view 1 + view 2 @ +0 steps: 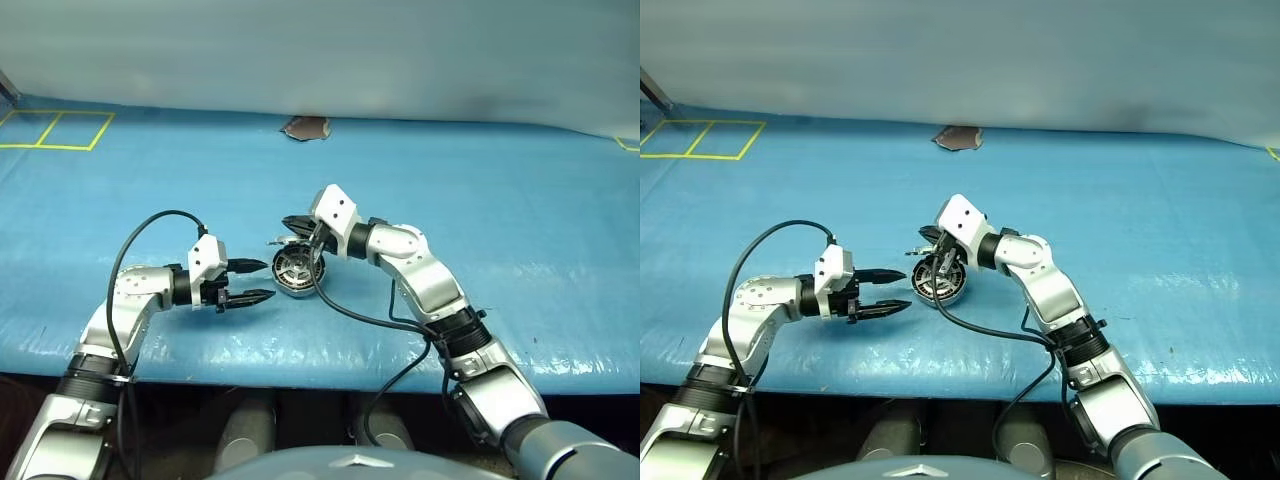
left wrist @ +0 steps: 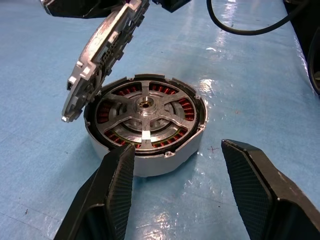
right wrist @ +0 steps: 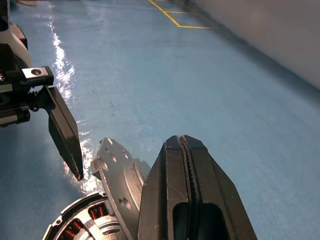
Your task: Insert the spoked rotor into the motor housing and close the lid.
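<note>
Wide left pincer (image 2: 175,192) faces motor housing (image 2: 150,125) (rotor seated); right pincer (image 3: 187,165) closed.

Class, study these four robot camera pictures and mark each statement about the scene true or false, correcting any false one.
1. The spoked rotor sits inside the motor housing. True.
2. The lid lies flat on the housing. False: it is tilted up over one edge.
3. The left gripper is open. True.
4. The left gripper holds the housing. False: it is beside it, apart.
5. The right gripper is wide open. False: it is shut on the lid.
</note>
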